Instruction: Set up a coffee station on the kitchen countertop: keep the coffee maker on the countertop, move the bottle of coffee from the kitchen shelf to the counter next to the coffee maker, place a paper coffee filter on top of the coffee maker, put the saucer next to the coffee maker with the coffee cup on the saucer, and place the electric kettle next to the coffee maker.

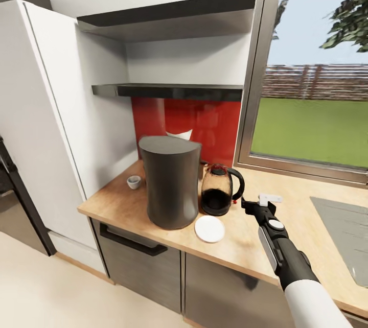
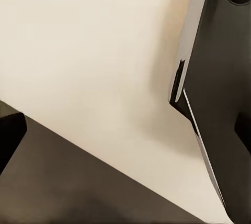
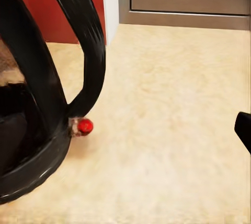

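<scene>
3 things are sitting beside the coffee maker point(image 1: 170, 187): electric kettle point(image 1: 219, 191), saucer point(image 1: 209, 228), coffee cup point(image 1: 134, 182); I'm holding my right gripper point(image 1: 254, 206) empty, its jaws' opening unclear.

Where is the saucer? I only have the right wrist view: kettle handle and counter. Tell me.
Observer: The saucer lies on the countertop just in front of the electric kettle, beside the coffee maker.
Operator: Report the cup.
Observer: The coffee cup stands on the countertop to the left of the coffee maker, not on the saucer.
Operator: Place my gripper.
Observer: The right gripper sits low by the kettle's handle, on the side toward the sink.
</scene>
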Controlling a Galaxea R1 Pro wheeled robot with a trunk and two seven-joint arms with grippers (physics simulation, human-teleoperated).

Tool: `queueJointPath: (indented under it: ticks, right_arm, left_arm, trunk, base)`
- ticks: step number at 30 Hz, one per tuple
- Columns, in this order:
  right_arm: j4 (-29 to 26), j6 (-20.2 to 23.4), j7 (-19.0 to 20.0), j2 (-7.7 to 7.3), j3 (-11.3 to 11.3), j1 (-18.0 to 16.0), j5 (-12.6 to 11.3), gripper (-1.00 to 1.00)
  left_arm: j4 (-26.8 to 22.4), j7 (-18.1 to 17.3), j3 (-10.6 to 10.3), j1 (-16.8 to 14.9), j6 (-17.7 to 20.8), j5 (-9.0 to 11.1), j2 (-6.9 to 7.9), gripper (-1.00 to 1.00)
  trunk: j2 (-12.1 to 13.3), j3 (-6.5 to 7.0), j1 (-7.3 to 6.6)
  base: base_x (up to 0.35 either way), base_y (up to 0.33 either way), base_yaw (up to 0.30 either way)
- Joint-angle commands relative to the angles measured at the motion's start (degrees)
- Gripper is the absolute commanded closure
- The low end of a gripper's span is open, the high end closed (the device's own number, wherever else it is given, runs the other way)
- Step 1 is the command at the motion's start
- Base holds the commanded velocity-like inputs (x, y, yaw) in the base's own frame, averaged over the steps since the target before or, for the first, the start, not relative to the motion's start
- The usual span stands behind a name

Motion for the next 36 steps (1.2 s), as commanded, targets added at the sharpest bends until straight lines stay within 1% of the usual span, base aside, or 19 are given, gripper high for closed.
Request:
queueJointPath:
  ticks: [1, 7, 9, 10, 11, 12, 13, 14, 15, 18, 20, 23, 29, 31, 32, 33, 35, 36]
  right_arm:
    - [-0.1, 0.3, -0.2, -0.02, 0.0, 0.0, 0.0, -1.00]
    - [0.5, 0.3, -0.2, 0.01, 0.0, 0.0, -0.1, -1.00]
    - [2.4, 0.0, -0.2, 0.05, 0.1, 0.0, -0.1, -1.00]
    - [3.7, -1.0, -0.2, 0.06, 0.1, 0.0, -0.1, -1.00]
    - [5.0, -2.6, -0.2, 0.06, 0.1, 0.0, -0.1, -1.00]
    - [7.7, -7.2, -0.2, 0.19, 0.1, 0.0, -0.1, -1.00]
    - [10.0, -10.9, -0.2, 0.43, 0.1, 0.0, 0.0, -1.00]
    - [11.4, -13.0, -0.2, 0.52, 0.1, 0.0, 0.0, -1.00]
    - [13.7, -15.9, -0.2, 0.60, 0.1, 0.0, 0.0, -1.00]
    - [18.3, -22.7, -0.3, 0.66, 0.1, 0.0, 0.1, -1.00]
    - [22.6, -31.7, -0.2, 0.73, 0.0, 0.0, 0.1, -1.00]
    - [23.6, -34.1, -0.3, 0.77, 0.0, 0.0, 0.1, -1.00]
    - [23.6, -34.7, -0.5, 0.79, 0.0, 0.1, 0.1, -1.00]
    - [23.6, -35.5, -0.5, 1.11, 0.0, 0.1, 0.1, -1.00]
    - [23.8, -37.8, -0.5, 2.18, 0.0, 0.4, 0.1, -1.00]
    - [24.0, -43.3, -0.6, 3.81, 0.0, 2.2, 0.2, -1.00]
    - [24.0, -46.2, -0.7, 4.26, 0.0, 3.9, 0.1, -1.00]
    - [24.2, -49.7, -3.2, 4.61, -0.1, 6.1, 0.0, -1.00]
  left_arm:
    - [-0.1, 0.1, 0.5, 0.0, -0.1, -0.6, 0.02, -1.00]
    - [-0.2, 0.2, 0.6, -0.2, -0.2, -0.6, 0.05, -1.00]
    - [-0.4, 0.2, 0.7, -0.4, -0.2, -0.6, 0.07, -1.00]
    - [-0.8, 0.2, 0.7, -0.5, -0.2, -0.6, 0.07, -1.00]
    - [-1.6, 0.2, 0.7, -0.7, -0.3, -0.6, 0.07, -1.00]
    - [-3.8, 0.2, 0.7, -1.1, -0.2, -0.6, 0.03, -1.00]
    - [-5.6, 0.2, 0.7, -1.2, -0.3, -0.5, -0.03, -1.00]
    - [-6.6, 0.2, 0.7, -1.3, -0.3, -0.5, -0.05, -1.00]
    - [-7.9, 0.1, 0.8, -1.3, -0.3, -0.5, -0.09, -1.00]
    - [-9.4, 0.0, 0.8, -1.4, -0.5, -0.4, -0.19, -1.00]
    - [-11.0, -0.1, 0.8, -1.5, -0.6, -0.3, -0.49, -1.00]
    - [-12.5, -0.1, 0.9, -1.5, -0.6, -0.3, -0.75, -1.00]
    - [-14.2, -0.1, 0.9, -1.6, -0.7, -0.3, -0.84, -1.00]
    - [-14.4, -0.1, 0.9, -1.6, -0.7, -0.3, -0.83, -1.00]
    - [-14.9, -0.1, 0.9, -1.6, -0.7, -0.3, -0.87, -1.00]
    - [-15.4, -0.1, 0.9, -1.7, -0.7, -0.2, -0.83, -1.00]
    - [-15.5, -0.1, 0.9, -1.7, -0.7, -0.2, -0.87, -1.00]
    - [-15.6, -0.1, 0.9, -1.7, -0.7, -0.2, -0.88, -1.00]
  trunk:
    - [-0.1, -0.05, -0.01]
    - [-0.1, -0.05, -0.01]
    - [-0.1, -0.05, -0.01]
    - [-0.1, -0.05, -0.01]
    - [-0.1, -0.05, -0.01]
    - [-0.1, -0.05, -0.01]
    - [-0.1, -0.05, -0.01]
    - [-0.1, -0.05, -0.01]
    - [-0.1, -0.05, -0.01]
    - [-0.1, -0.05, -0.01]
    - [-0.1, -0.05, -0.01]
    - [-0.1, -0.02, -0.01]
    - [-0.1, 0.18, -0.01]
    - [-0.1, 0.19, -0.01]
    - [-0.1, 0.19, -0.01]
    - [-0.1, 0.19, -0.01]
    - [-0.1, 0.19, -0.01]
    - [-0.1, 0.19, -0.01]
  base:
    - [-0.328, 0.000, 0.000]
    - [-0.327, 0.000, 0.000]
    - [-0.199, 0.000, 0.000]
    - [-0.113, 0.000, 0.000]
    - [-0.072, 0.000, 0.000]
    - [-0.030, 0.000, 0.000]
    - [-0.015, 0.000, 0.000]
    - [-0.010, 0.000, 0.000]
    - [-0.005, 0.000, 0.000]
    - [-0.002, 0.000, 0.000]
    - [-0.003, 0.000, 0.000]
    - [-0.073, 0.059, -0.002]
    - [-0.199, 0.180, -0.042]
    - [-0.152, 0.140, -0.008]
    - [-0.050, 0.046, -0.002]
    - [-0.010, 0.010, -0.001]
    - [-0.034, 0.014, 0.000]
    - [-0.247, 0.081, 0.000]
